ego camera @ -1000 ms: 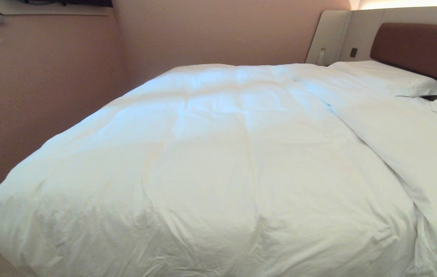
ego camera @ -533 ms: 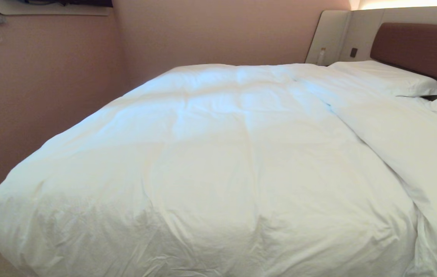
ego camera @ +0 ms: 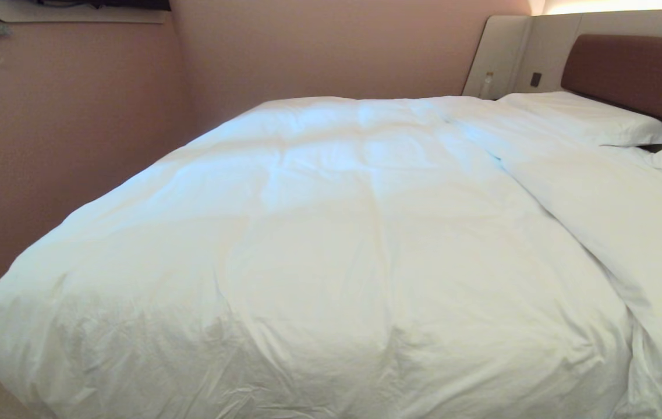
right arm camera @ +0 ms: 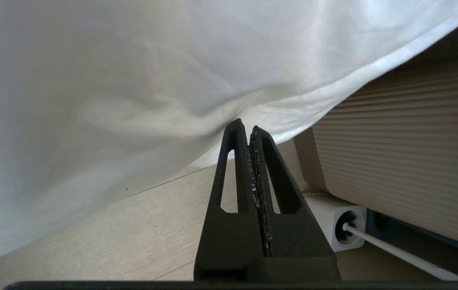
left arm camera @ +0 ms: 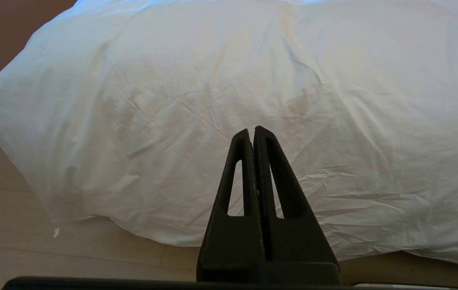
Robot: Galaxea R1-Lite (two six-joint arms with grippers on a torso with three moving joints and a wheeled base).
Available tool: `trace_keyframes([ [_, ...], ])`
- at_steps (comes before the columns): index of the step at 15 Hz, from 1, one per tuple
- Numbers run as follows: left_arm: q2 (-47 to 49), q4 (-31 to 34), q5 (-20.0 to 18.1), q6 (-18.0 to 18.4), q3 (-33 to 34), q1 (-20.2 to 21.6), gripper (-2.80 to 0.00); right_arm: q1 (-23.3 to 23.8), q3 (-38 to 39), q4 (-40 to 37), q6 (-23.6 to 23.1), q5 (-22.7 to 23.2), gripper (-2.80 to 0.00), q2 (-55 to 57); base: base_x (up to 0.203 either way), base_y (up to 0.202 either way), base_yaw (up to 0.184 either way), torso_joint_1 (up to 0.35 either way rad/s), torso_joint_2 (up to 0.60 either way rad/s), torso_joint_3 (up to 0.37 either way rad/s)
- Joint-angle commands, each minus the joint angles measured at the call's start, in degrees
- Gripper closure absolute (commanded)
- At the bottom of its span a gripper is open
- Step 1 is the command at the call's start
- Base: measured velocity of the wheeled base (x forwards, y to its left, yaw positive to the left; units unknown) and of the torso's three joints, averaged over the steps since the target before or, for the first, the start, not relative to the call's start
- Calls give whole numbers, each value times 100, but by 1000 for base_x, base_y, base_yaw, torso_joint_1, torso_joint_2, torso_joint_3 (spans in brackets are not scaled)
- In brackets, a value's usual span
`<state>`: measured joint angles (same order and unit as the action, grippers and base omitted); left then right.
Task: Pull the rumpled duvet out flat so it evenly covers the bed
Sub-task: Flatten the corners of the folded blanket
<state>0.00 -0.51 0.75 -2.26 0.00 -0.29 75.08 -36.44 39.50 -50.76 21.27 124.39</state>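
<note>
One duvet [ego camera: 331, 244], two pillows [ego camera: 587, 119], two end effectors [left arm camera: 251, 133].

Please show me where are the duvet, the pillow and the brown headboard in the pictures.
duvet [ego camera: 331, 233]: head view, middle of its quilted top.
pillow [ego camera: 587, 119]: head view, middle of its flat upper face.
headboard [ego camera: 633, 70]: head view, the brown padded panel behind the pillow.

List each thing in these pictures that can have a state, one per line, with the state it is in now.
duvet: spread over the bed, creased, with a ridge along its right side, hanging over the foot edge.
pillow: lying flat by the headboard.
left gripper: shut, empty, short of the duvet.
right gripper: shut, its tips at the duvet's hanging edge; a grip on the cloth cannot be told.
</note>
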Motion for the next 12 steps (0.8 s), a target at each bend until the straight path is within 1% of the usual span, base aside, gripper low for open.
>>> trace_keyframes([
  [1,0,-2,4,-3,0,2,0,51,23,30,-30,17,0,41,0,0,0,0,0,0],
  [2,0,-2,4,-3,0,3,0,71,32,32,-30,30,0,34,0,0,0,0,0,0],
  [5,0,-2,4,-3,0,3,0,213,19,32,-39,320,0,97,0,0,0,0,0,0],
  [8,0,-2,4,-3,0,-6,0,218,-105,41,-21,351,0,316,0,0,0,0,0,0],
  [10,0,-2,4,-3,0,3,0,217,-359,49,-11,351,0,574,0,0,0,0,0,0],
  [12,0,-2,4,-3,0,3,0,215,-813,44,-3,351,0,1040,0,0,0,0,0,0],
])
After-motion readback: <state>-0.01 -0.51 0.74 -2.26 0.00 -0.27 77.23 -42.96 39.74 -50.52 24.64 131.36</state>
